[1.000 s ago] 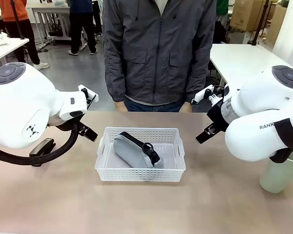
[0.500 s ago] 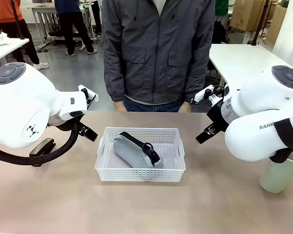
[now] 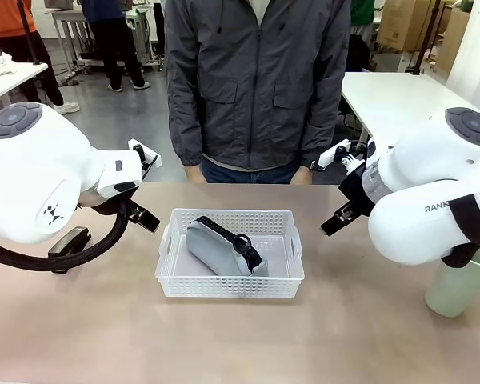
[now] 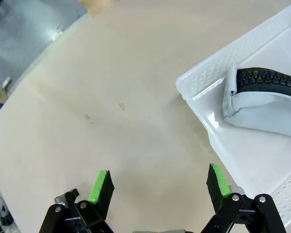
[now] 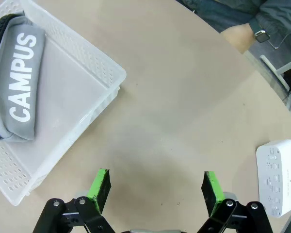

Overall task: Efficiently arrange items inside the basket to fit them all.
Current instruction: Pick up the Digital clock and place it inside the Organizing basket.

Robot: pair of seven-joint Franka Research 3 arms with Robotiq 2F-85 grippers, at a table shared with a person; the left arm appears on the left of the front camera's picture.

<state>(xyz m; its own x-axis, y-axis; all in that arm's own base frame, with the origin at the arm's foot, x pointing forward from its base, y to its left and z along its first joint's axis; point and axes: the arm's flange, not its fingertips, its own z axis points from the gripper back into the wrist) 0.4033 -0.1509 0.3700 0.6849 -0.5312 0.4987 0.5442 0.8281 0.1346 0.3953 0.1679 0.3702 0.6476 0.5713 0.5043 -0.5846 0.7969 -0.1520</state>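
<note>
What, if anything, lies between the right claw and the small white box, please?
Nothing visible does. In the right wrist view the open right claw hangs over bare table, with only tabletop between it and the small white box off to one side. The basket holding the grey pouch sits on the opposite side.
</note>
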